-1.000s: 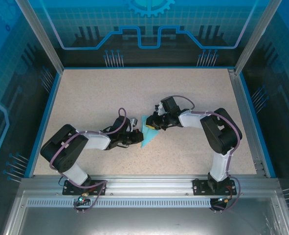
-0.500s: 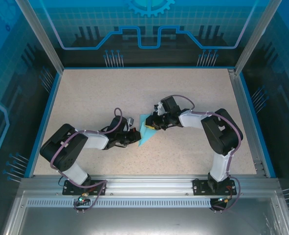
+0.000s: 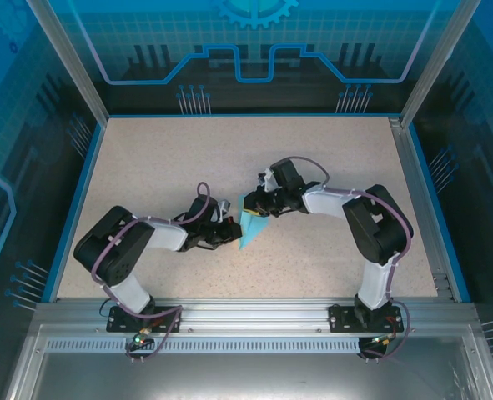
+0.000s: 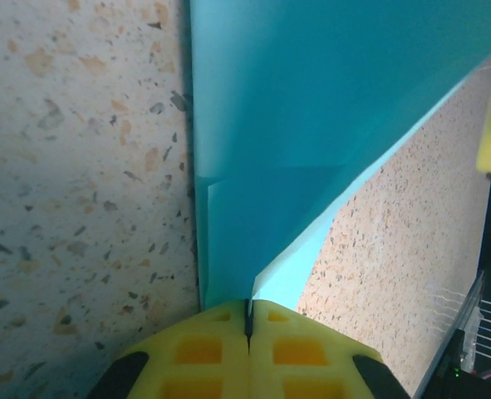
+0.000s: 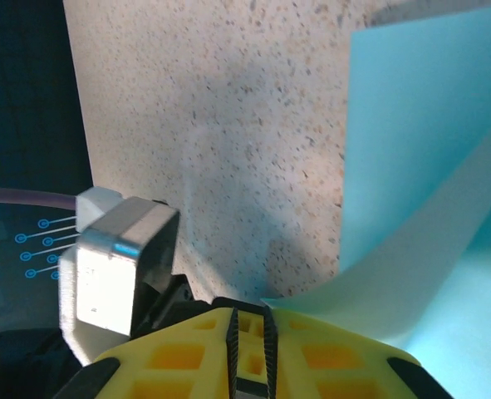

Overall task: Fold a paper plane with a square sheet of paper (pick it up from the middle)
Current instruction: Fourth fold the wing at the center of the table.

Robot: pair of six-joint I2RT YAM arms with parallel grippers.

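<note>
Right gripper (image 3: 259, 204) edged left, pinching the paper plane (image 3: 250, 225) opposite left gripper (image 3: 232, 235).

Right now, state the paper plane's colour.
The paper plane is plain light blue, clearest in the left wrist view.

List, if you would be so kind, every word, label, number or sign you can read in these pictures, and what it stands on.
No words, brands or numbers can be read anywhere.
Sign only: a gear emblem with circuit-style lines on the back panel, without letters.
The paper plane, table, left pincer and right pincer bear no print.
</note>
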